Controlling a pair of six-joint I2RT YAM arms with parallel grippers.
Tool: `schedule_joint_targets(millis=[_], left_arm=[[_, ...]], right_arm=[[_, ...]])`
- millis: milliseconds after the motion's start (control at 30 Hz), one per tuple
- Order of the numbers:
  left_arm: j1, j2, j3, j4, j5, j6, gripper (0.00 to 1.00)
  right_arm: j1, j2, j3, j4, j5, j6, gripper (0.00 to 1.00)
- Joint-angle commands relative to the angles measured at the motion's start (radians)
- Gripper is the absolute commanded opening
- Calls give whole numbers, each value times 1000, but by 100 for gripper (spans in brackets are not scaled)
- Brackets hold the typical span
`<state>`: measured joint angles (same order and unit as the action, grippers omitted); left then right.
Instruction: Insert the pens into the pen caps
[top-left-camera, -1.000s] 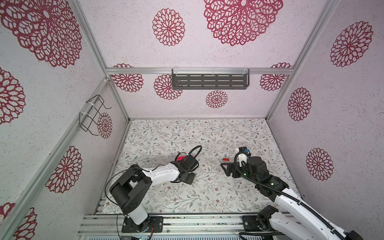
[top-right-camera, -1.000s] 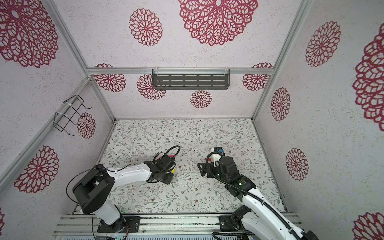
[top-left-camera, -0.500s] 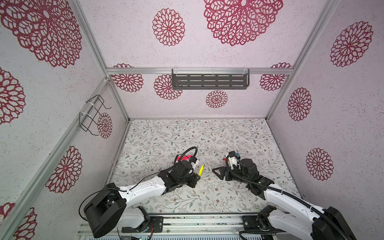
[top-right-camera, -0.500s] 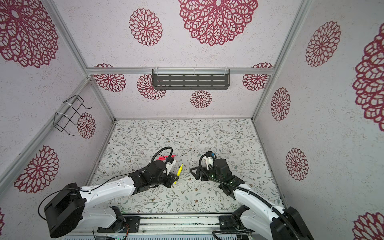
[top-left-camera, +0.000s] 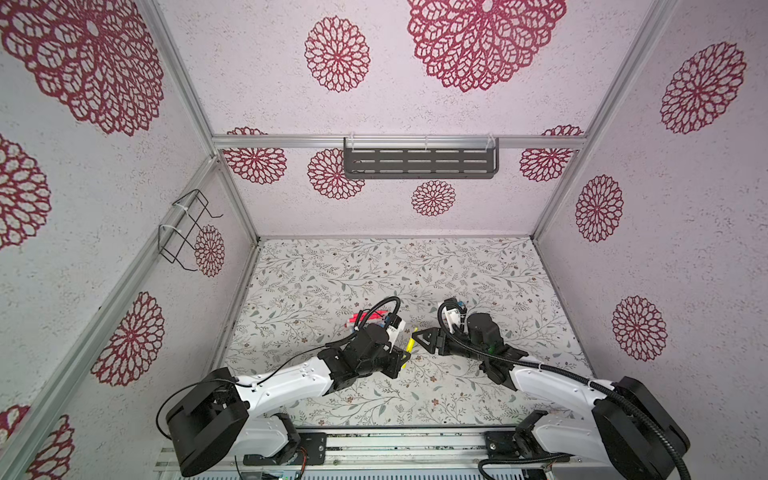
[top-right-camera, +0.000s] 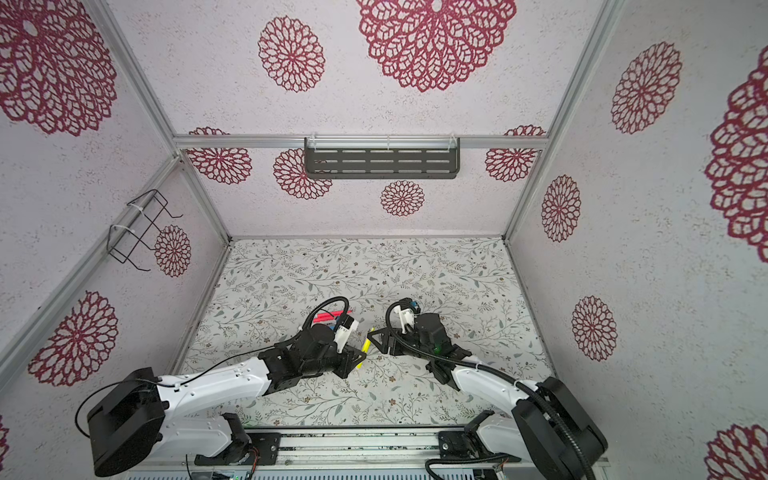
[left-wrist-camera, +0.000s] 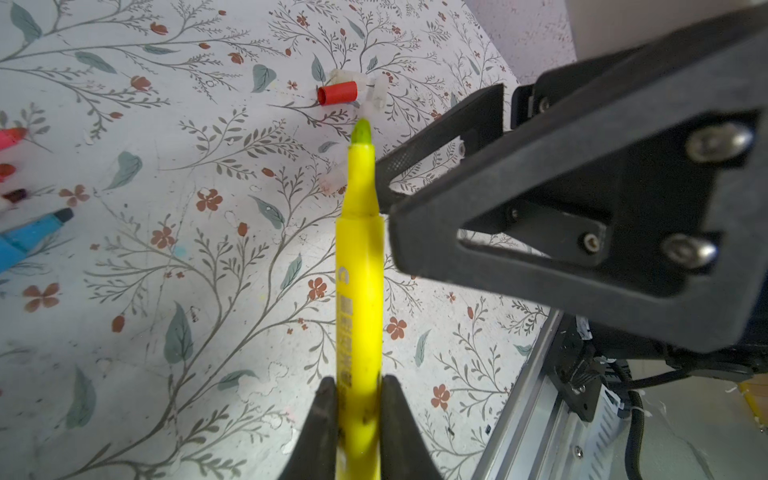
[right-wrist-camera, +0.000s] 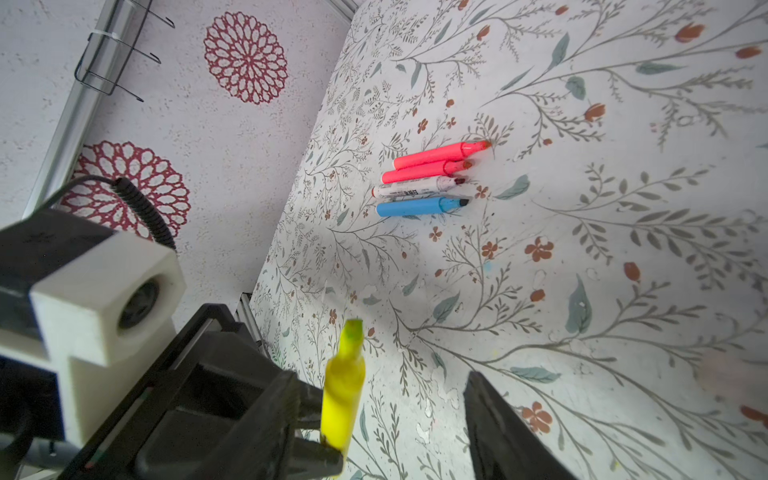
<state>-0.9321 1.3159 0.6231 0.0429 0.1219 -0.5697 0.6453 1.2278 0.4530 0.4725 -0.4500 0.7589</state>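
Left gripper (left-wrist-camera: 359, 383) is clamped tight on the back end of the yellow pen (left-wrist-camera: 360, 270), bare tip pointing toward the right arm. The right gripper (left-wrist-camera: 386, 193) has its jaws apart with nothing pinched that I can see. Its fingertips sit right beside the pen's neck, but I can't tell if they're touching. In both top views that pen sits mid-table in the near half, right between the two grippers.

Just to the far side of the left gripper, four uncapped pens lie side by side on the floral mat (top-left-camera: 374, 270): a pinkish-red pen (right-wrist-camera: 440, 151), a second pinkish-red pen (right-wrist-camera: 424, 171), a white pen (right-wrist-camera: 411, 188) and a blue pen (right-wrist-camera: 415, 206).

Past the yellow tip in the left wrist view, the red cap (left-wrist-camera: 337, 93) lies on the mat with clear caps (left-wrist-camera: 376, 89) right next to it.
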Motion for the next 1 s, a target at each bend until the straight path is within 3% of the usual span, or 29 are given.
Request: schedule_joint_targets(millis=[0, 333, 567, 667, 700, 800, 833, 967], left_arm=[[-15, -12, 7, 38, -7, -10, 11], [-24, -10, 18, 52, -20, -10, 11], [-24, -7, 20, 63, -39, -10, 11], [-24, -7, 22, 65, -41, -13, 12], [-25, -5, 25, 63, -42, -18, 14], [-24, 3, 37, 37, -65, -24, 38], [-24, 5, 37, 34, -73, -24, 41], [-24, 2, 35, 37, -83, -27, 43]], right_arm=[[14, 8, 35, 79, -19, 21, 62], [36, 45, 36, 119, -28, 45, 44], [47, 52, 30, 139, -33, 63, 21], [49, 50, 29, 143, -34, 68, 17], [50, 49, 29, 143, -33, 69, 15], [50, 42, 29, 150, -32, 73, 14], [51, 38, 27, 152, -32, 76, 13], [51, 28, 23, 163, -30, 85, 12]])
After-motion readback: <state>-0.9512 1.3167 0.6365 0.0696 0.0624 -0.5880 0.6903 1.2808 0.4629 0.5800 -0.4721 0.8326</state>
